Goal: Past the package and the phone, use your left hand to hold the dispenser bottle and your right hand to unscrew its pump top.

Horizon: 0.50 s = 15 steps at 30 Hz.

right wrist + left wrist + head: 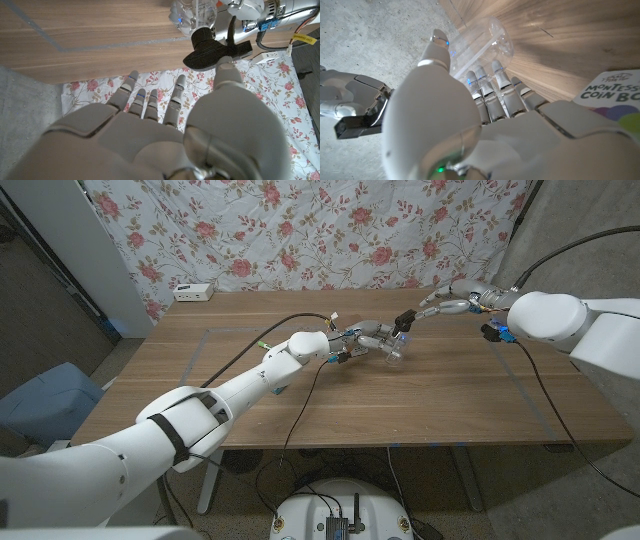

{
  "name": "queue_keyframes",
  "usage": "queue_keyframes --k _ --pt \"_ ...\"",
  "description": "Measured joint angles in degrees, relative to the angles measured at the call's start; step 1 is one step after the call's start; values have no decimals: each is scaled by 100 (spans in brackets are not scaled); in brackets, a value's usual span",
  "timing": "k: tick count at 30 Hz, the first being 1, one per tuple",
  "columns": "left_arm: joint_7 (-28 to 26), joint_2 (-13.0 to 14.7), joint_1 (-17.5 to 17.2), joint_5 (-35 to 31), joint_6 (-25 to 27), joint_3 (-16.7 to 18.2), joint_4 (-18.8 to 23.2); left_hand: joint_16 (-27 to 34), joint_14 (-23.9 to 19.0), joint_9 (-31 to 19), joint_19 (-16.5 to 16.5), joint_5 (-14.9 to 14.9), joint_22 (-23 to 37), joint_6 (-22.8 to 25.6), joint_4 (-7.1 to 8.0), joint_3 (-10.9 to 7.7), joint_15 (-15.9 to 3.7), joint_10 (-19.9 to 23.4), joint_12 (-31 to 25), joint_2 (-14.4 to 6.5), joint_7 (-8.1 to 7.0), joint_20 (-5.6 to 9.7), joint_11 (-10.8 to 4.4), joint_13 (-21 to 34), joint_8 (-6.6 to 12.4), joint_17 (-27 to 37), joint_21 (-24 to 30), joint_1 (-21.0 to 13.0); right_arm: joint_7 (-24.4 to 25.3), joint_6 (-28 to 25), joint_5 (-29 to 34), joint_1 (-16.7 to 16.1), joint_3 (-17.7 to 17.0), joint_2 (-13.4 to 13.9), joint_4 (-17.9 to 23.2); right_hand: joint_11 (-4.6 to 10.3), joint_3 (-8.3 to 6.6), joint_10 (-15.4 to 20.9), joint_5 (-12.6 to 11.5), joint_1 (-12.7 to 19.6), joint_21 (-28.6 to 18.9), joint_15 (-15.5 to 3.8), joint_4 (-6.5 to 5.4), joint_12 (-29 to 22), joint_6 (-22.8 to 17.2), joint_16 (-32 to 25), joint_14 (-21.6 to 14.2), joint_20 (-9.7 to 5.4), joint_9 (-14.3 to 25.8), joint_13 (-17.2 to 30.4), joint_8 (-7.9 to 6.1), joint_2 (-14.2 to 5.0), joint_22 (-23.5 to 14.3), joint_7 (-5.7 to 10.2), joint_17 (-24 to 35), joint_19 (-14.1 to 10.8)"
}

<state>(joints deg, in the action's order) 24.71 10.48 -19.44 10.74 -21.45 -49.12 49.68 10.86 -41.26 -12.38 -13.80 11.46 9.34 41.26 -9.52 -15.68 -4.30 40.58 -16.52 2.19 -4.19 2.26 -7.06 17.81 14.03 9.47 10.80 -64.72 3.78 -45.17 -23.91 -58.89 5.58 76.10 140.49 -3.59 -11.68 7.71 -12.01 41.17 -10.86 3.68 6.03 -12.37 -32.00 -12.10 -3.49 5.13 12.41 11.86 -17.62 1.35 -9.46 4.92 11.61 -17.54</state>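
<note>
My left hand (362,340) grips a clear dispenser bottle (396,352) just above the middle of the wooden table (450,405). In the left wrist view its fingers (490,92) wrap the bottle (482,42), which lies tilted. The black pump top (405,317) sits at the bottle's upper end. My right hand (452,302) reaches in from the right and touches it with the thumb only. In the right wrist view the thumb (227,67) touches the pump top (212,47) below the bottle (194,14), the other fingers spread. Whether the pump top is still screwed on cannot be told.
A printed package (612,97) lies on the table by my left wrist. A small white box (193,292) sits at the far left edge. Tape lines (205,350) mark a rectangle on the table. A floral cloth (300,230) hangs behind.
</note>
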Motion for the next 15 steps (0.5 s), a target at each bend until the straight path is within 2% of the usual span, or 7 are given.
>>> queue_keyframes --k 5,8,15 --pt "58 -129 112 4 -141 -12 -316 -3 0 0 0 0 0 0 0 0 0 0 3 0 0 0 0 0 0 -1 0 0 92 -12 -34 28 65 -23 10 -9 39 71 0 -166 0 -31 -84 0 -132 0 -31 -28 0 0 -42 -82 0 -30 0 -28" --pt "86 -190 164 5 -210 -18 -464 -5 -6 -27 0 -1 0 0 -19 -19 7 0 6 0 0 0 0 7 -1 -3 0 0 138 -20 -48 34 92 -45 22 -40 61 102 0 -260 0 -31 -106 0 -210 0 -31 -28 0 0 -42 -91 0 -51 0 -28" --pt "163 -400 340 14 -379 -31 -971 -6 -18 -29 0 21 0 0 -24 -24 20 54 37 0 0 0 11 15 -2 2 -22 0 266 -111 -59 103 205 -91 72 -2 117 206 0 -442 0 -80 -208 -44 -363 -44 -125 -72 -1 -1 -86 -77 0 -43 27 -72"
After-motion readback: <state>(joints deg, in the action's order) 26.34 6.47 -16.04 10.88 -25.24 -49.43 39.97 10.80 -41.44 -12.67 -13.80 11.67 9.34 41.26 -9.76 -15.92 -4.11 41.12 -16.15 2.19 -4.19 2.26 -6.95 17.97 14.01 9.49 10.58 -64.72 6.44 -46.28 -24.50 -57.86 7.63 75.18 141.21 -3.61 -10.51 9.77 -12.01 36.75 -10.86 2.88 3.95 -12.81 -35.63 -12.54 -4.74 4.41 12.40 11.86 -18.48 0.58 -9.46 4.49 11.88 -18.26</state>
